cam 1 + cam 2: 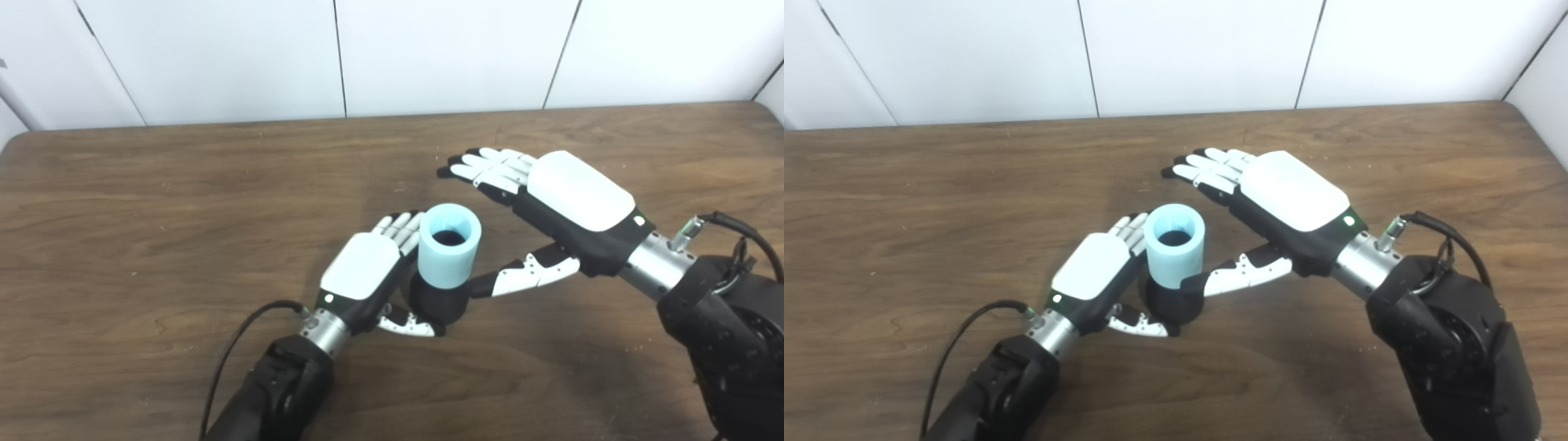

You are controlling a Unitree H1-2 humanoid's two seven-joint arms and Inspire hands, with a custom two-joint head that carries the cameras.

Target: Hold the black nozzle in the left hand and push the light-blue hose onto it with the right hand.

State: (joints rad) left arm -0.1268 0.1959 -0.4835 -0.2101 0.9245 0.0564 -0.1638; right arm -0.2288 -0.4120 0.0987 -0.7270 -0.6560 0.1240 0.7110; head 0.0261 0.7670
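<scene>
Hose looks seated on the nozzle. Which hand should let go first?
Right hand: already open, fingers spread clear of the light-blue hose. Left hand is open beside the black nozzle, not gripping it.

The light-blue hose (449, 245) sits upright on the black nozzle (438, 298) near the table's (153, 202) middle; the left hand (367, 272) is open beside the nozzle; the right hand (551, 205) hovers spread beside them, thumb tip touching the nozzle.

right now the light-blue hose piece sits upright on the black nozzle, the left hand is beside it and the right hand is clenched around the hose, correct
Not quite. The right hand is not clenched around the light-blue hose piece: its fingers are stretched flat and apart behind the hose, as the left eye view shows. The rest holds: the hose sits upright on the black nozzle and the left hand is beside it.
</scene>
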